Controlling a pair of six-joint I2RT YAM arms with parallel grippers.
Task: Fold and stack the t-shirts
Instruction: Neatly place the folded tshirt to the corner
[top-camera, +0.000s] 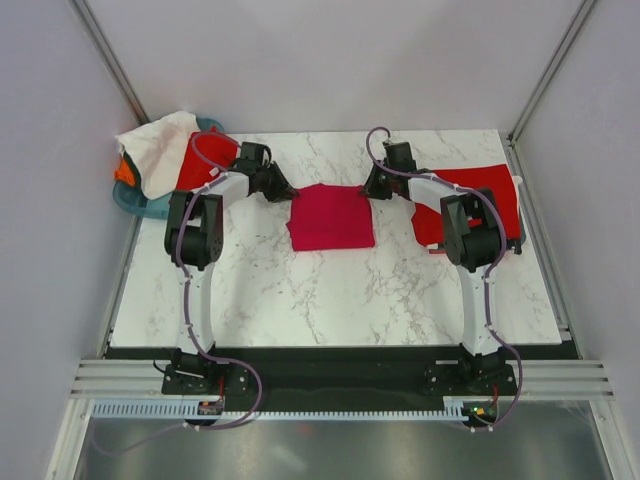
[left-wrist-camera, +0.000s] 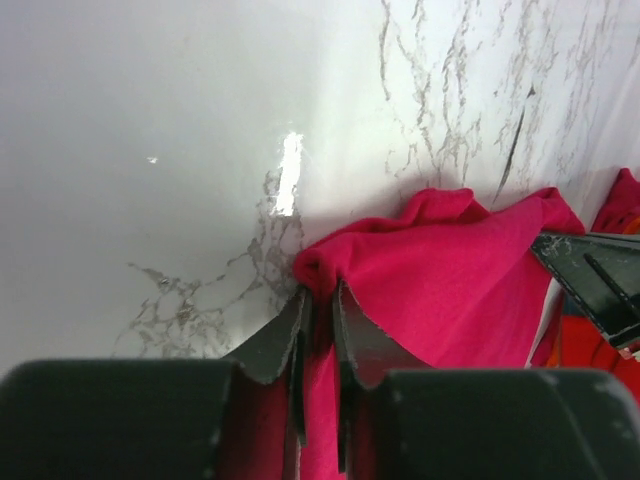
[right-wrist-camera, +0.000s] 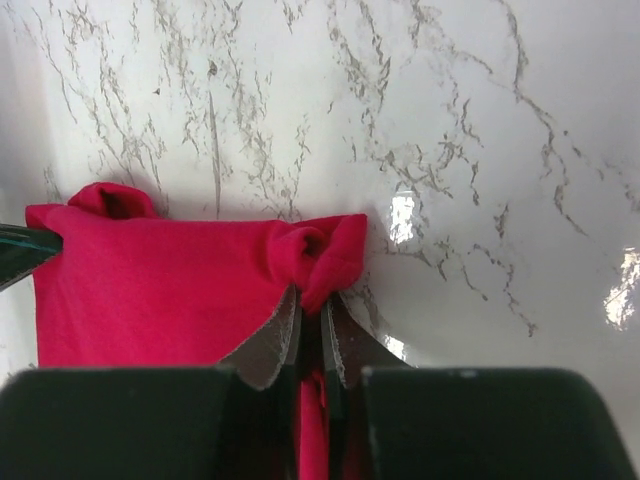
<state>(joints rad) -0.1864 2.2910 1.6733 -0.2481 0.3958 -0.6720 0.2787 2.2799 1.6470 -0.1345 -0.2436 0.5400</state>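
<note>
Arms: two, left arm (top-camera: 195, 230) and right arm (top-camera: 470, 235).
End effectors: two, left end effector (top-camera: 287, 193) and right end effector (top-camera: 366, 190), one per arm.
T-shirts on the table: two, crimson-magenta t-shirt (top-camera: 331, 218) and bright red t-shirt (top-camera: 495, 195).
Cloth heaped at the basket: three colours showing, white cloth (top-camera: 160, 145), red cloth (top-camera: 200, 165), orange cloth (top-camera: 123, 172). Whether more pieces lie hidden underneath cannot be told.
Baskets: one, teal basket (top-camera: 135, 203).
Tables: one, marble-patterned table (top-camera: 330, 300).
</note>
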